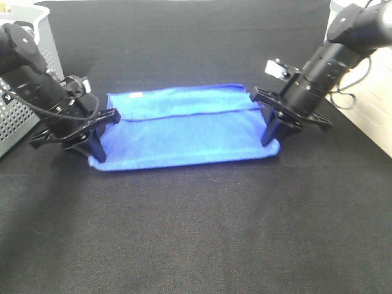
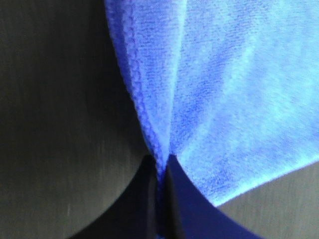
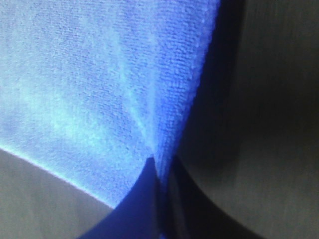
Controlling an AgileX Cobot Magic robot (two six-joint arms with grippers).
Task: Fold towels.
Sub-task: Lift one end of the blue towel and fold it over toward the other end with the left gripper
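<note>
Fingers of the left gripper, exterior high view, point down onto the near left corner of the blue towel. Those of the right gripper come down on its near right corner. The towel lies flat across the middle of the black table, long side running left to right. A hem line crosses its middle and a small white tag sits at the far left corner. A grey perforated basket stands at the left edge.

Left wrist view: the left gripper has its jaws closed narrowly, pinching the stitched hem of the towel.

Right wrist view: the right gripper likewise clamps a pinch of the towel near its edge.
</note>
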